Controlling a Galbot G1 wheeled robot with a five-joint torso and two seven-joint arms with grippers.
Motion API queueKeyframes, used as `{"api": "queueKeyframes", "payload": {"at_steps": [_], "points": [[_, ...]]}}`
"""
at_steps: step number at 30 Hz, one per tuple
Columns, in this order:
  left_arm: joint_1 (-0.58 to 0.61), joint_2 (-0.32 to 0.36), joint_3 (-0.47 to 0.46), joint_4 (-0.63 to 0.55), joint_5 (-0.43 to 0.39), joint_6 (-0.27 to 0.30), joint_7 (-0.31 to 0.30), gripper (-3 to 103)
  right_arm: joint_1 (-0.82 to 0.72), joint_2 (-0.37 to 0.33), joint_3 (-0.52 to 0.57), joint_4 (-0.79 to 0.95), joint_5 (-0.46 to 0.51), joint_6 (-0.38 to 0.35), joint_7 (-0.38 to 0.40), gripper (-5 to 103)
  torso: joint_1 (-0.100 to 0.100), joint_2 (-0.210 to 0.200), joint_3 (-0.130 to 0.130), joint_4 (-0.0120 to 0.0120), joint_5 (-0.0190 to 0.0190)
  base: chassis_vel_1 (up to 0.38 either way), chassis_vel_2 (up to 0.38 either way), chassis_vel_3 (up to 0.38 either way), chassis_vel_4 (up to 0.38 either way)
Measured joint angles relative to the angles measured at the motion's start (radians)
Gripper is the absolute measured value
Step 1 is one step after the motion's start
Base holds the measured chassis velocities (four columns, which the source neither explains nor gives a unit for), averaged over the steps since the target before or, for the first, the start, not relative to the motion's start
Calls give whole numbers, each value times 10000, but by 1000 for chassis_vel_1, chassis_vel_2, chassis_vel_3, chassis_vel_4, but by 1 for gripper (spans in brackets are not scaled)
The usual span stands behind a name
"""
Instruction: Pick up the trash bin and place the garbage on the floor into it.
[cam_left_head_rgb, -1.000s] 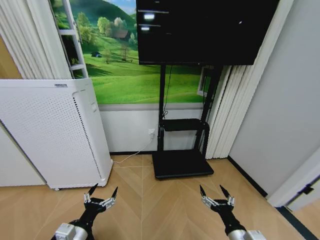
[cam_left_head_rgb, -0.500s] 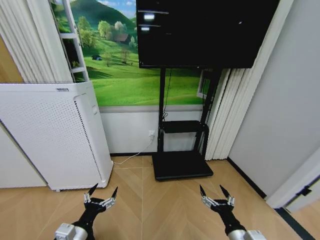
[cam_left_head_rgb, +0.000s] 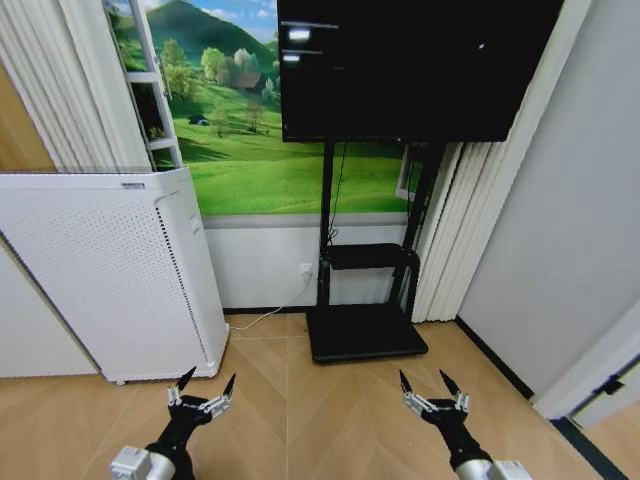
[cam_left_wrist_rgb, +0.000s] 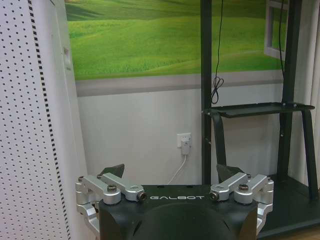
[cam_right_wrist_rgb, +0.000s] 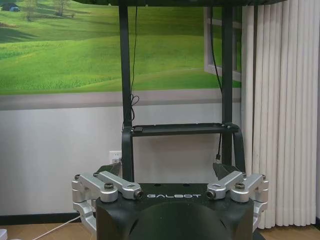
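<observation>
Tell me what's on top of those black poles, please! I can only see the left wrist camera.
Observer: In the head view, a big black screen is mounted at the top of that stand.
Operator: Cool! Where's my other hand?
Observer: The right hand is low over the wooden floor, open and empty, a little in front of the stand's flat base.
Operator: What's further over on that side?
Observer: A plain grey wall runs along there, with a dark strip where it meets the floor.
</observation>
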Motion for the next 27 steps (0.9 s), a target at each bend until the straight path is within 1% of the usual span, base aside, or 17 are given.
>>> {"api": "queueKeyframes", "payload": {"at_steps": [11,15,19,27], "points": [[0,0,0,0,0,0,0,100,0,0,0,0,0,0,0,100,227,577,353,0,0,0,0,0,0],[0,0,0,0,0,0,0,100,0,0,0,0,0,0,0,100,270,680,412,0,0,0,0,0,0],[0,0,0,0,0,0,1,100,0,0,0,0,0,0,0,100,359,906,549,1,0,0,0,0,0],[0,0,0,0,0,0,0,100,0,0,-1,0,0,-1,0,100,479,1191,710,1,-1,18,24,-31,-20]]}}
